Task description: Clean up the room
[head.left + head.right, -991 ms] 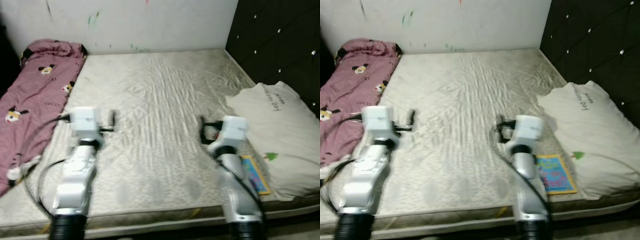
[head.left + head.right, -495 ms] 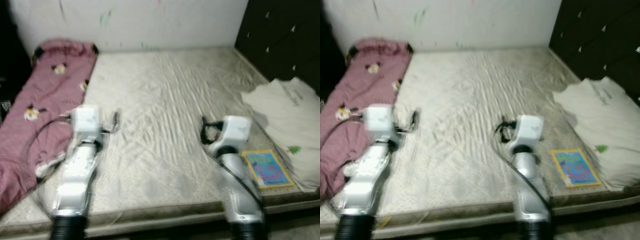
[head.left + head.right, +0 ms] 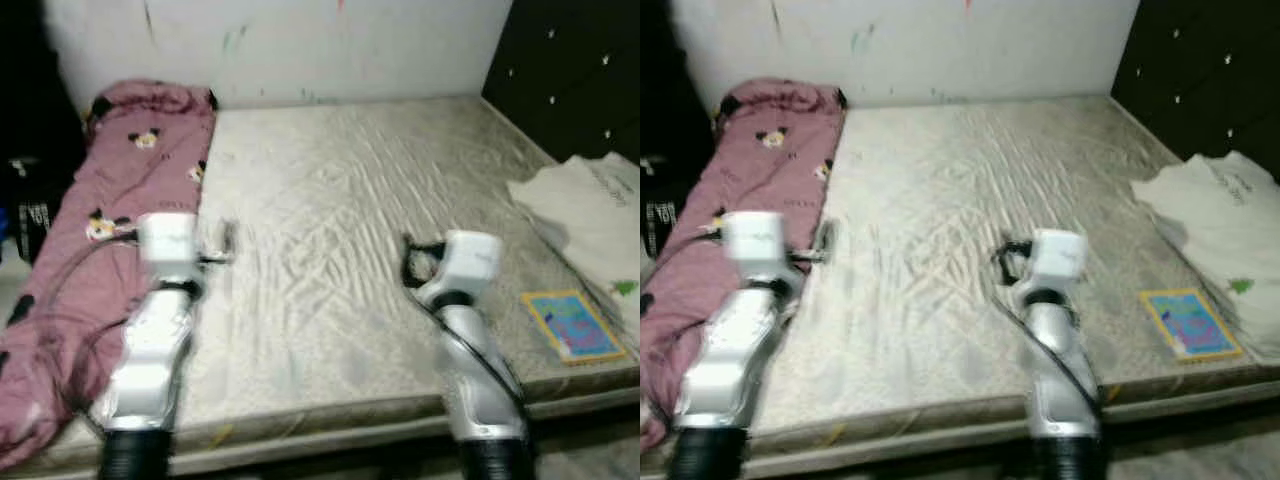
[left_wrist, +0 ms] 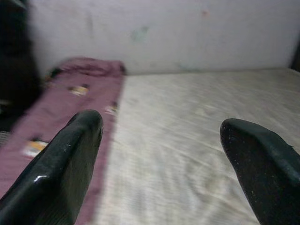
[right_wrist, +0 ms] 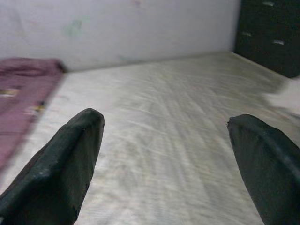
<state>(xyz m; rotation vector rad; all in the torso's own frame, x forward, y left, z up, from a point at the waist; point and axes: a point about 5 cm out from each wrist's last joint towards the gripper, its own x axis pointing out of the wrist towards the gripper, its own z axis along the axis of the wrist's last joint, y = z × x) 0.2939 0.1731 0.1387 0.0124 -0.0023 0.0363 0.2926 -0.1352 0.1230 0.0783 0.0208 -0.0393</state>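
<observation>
Blanket (image 3: 110,250) is what your next move hinges on: the pink cartoon-print one lies as a long strip down the left edge of the mattress (image 3: 340,220), its long axis running from the far-left corner by the wall towards the near-left corner, where it droops over the side. Your left gripper (image 4: 161,154) hovers just inside that strip with its fingers spread wide and nothing between them; the wrist view has the pink fabric off to one side of the fingers, not straight ahead, so you would judge a swing outward toward the left edge is needed before closing. Your right gripper (image 5: 164,159) is likewise held open and empty over the middle of the mattress, well apart from the blanket, so the left arm is plainly the nearer one. On the other side, a small colourful book (image 3: 573,325) sits near the near-right corner, beside a white pillow (image 3: 590,205) along the right edge; the right arm is the closer one for those.
</observation>
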